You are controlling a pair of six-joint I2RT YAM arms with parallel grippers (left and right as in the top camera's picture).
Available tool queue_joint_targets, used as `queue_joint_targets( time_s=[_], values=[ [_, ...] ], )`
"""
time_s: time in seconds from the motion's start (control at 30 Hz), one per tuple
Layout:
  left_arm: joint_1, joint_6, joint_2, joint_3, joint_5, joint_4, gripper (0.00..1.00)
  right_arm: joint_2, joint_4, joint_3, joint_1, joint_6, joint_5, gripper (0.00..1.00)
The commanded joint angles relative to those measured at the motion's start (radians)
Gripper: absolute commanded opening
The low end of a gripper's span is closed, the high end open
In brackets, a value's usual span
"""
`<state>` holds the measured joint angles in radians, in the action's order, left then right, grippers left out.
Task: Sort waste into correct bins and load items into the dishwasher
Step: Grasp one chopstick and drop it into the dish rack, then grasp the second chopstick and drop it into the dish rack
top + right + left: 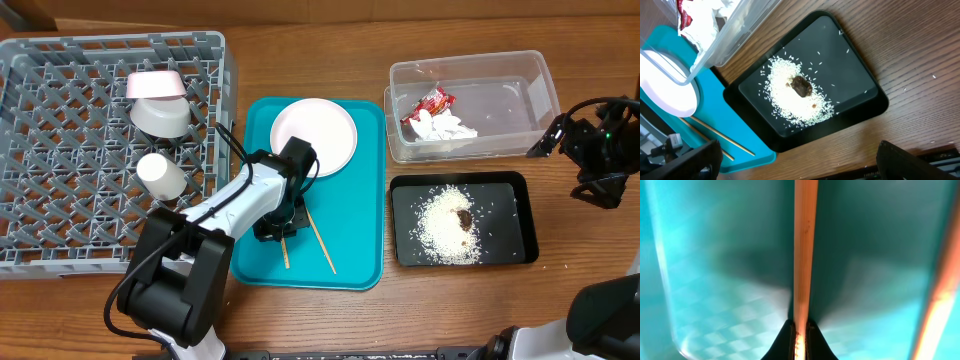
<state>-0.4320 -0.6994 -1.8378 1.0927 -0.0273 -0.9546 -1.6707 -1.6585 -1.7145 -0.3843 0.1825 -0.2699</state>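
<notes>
My left gripper (pixel 279 226) is down on the teal tray, shut on one wooden chopstick (pixel 804 255), which runs straight out from between the jaws (pixel 801 341). The second chopstick (pixel 321 242) lies beside it and also shows in the left wrist view (pixel 940 295). The white plate (pixel 313 135) rests at the tray's far end. In the grey dish rack (pixel 60 215) sit a small dish (pixel 157 85), a greyish bowl (pixel 162 117) and a white cup (pixel 160 176). My right gripper (pixel 572 160) is open and empty, above the table right of the bins; its jaws (pixel 800 165) frame bare wood.
The clear tub (pixel 520 105) holds the red wrapper (pixel 428 102) and tissue scraps (pixel 448 128). The black tray (pixel 505 245) holds rice (pixel 790 100) and the brown lump (pixel 801 86). The teal tray (pixel 355 260) lies between the rack and the bins.
</notes>
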Motion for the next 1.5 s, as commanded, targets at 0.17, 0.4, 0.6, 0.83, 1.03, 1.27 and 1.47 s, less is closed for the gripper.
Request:
queue_joint_targets(
  time_s=[0.17,0.4,0.6,0.83,1.03,1.27,1.47],
  values=[
    [0.061,0.108,0.065,0.148,-0.036,-0.093,0.04,0.027,0.002,-0.007,0.003,-0.008,0.006,1.0],
    [0.134,0.324,0.245,0.28,-0.082,-0.15,0.04,0.027,0.002,-0.007,0.003,-0.008,0.006,1.0],
    [0.286,0.505,0.298,0.292,-0.145,-0.128,0.04,0.027,0.003,-0.007,0.003,-0.008,0.006,1.0],
    [0.41,0.617,0.232,0.268,-0.123,-0.058,0.04,0.027,0.002,-0.007,0.003,-0.008,0.006,1.0],
    [0.42,0.617,0.144,0.269,-0.116,-0.059,0.18,0.027,0.002,-0.007,0.003,-0.008,0.006,1.0],
    [0.413,0.6,0.173,0.349,0.008,-0.119,0.54,0.027,0.003,-0.007,0.003,-0.008,0.006,1.0],
    [0.311,0.455,0.208,0.382,0.259,-0.147,0.6,0.027,0.003,-0.007,0.003,-0.008,0.006,1.0]
  ],
)
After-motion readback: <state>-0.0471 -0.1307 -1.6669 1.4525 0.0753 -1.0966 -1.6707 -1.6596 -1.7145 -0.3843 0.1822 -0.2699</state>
